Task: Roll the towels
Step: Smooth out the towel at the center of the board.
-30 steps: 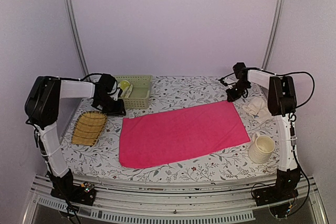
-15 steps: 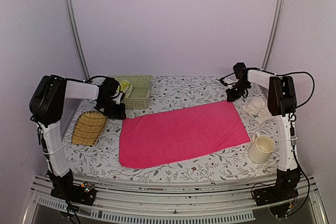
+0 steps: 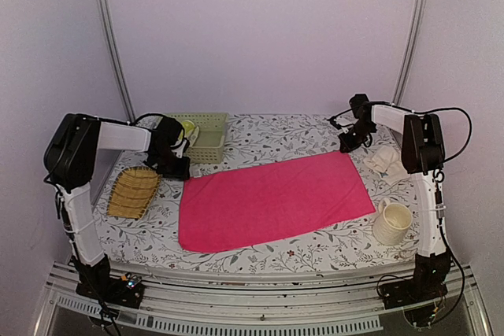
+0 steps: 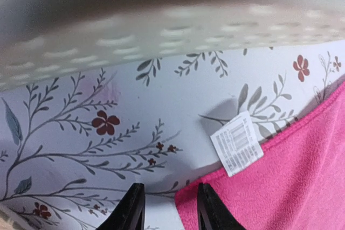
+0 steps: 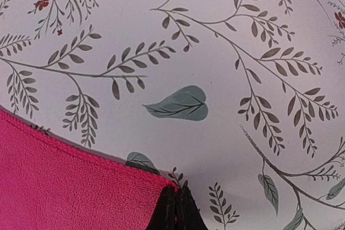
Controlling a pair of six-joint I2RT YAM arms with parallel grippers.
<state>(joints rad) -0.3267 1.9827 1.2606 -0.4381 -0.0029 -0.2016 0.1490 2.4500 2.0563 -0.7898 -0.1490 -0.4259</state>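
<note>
The bright pink towel (image 3: pixel 272 198) lies flat across the middle of the flowered tablecloth. My left gripper (image 3: pixel 178 169) is low at its far left corner and open. In the left wrist view (image 4: pixel 171 211) one finger rests on the pink towel (image 4: pixel 280 187) and the other on bare cloth, with the corner between them. The white tag (image 4: pixel 237 144) lies just beyond. My right gripper (image 3: pixel 345 147) is at the far right corner, its jaws (image 5: pixel 176 211) pressed together on the tip of the pink towel (image 5: pixel 70 187). The cream-white towel (image 3: pixel 386 160) sits crumpled at the right.
A pale green basket (image 3: pixel 201 136) stands right behind the left gripper and fills the top of the left wrist view (image 4: pixel 161 20). A woven straw mat (image 3: pixel 132 191) lies at the left edge. A cream mug (image 3: pixel 391 223) stands front right.
My left gripper has come down a little at the pink towel's corner. The right arm and the towels have not moved.
</note>
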